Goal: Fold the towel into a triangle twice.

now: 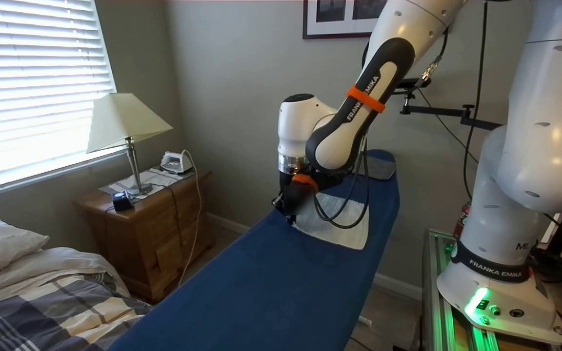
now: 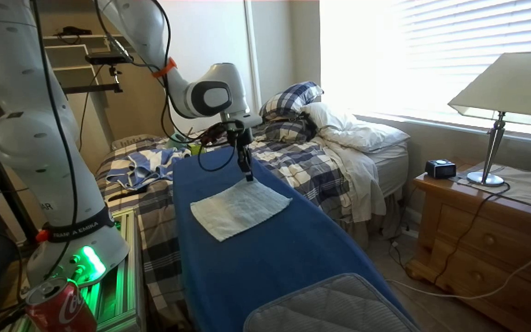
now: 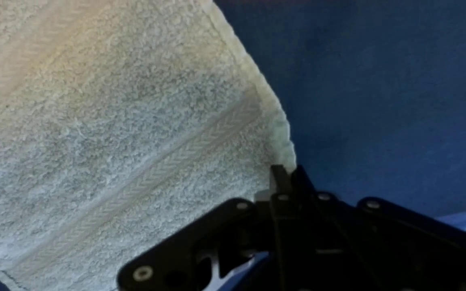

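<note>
The white towel lies spread as a single four-sided sheet on the blue ironing board. It also shows in an exterior view, partly hidden by the gripper and cables. My gripper points down at one corner of the towel, on the bed side. In the wrist view the towel fills the left half, with its hemmed edge running down to the gripper tips. The fingertips are nearly together, with the towel's edge pinched between them. The gripper in an exterior view is partly blurred.
A grey quilted pad lies at one end of the board. A bed runs along the board's side. A wooden nightstand holds a lamp and an iron. A soda can stands by the robot base.
</note>
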Controlling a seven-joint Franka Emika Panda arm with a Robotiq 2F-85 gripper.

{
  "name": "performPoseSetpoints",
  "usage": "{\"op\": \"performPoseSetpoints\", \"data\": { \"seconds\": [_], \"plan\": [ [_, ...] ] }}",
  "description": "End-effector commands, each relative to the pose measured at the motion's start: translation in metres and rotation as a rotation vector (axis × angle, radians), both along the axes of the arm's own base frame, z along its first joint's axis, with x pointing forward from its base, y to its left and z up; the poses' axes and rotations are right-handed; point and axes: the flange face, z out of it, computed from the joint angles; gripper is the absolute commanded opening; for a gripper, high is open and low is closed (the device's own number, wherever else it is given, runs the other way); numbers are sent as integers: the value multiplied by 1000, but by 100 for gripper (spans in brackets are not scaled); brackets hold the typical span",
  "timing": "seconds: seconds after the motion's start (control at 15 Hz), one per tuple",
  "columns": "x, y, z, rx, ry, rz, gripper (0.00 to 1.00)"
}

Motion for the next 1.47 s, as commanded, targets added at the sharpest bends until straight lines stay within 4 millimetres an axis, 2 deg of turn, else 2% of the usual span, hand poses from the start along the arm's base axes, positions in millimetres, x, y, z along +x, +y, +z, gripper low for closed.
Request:
{"op": "performPoseSetpoints", "data": {
  "seconds": [0.0,0.4,0.87,0.93,1.0,1.4],
  "plan": [
    [-17,-10,20,-16,11,-39,3],
    [-46,-27,34,-38,74,-70,3],
    [-73,-73,39,-44,78,-130,3],
    [-75,-78,40,-42,76,-133,3],
    [-66,-86,43,-43,78,-135,3],
    [-71,-109,50,-50,93,-150,3]
  ]
}}
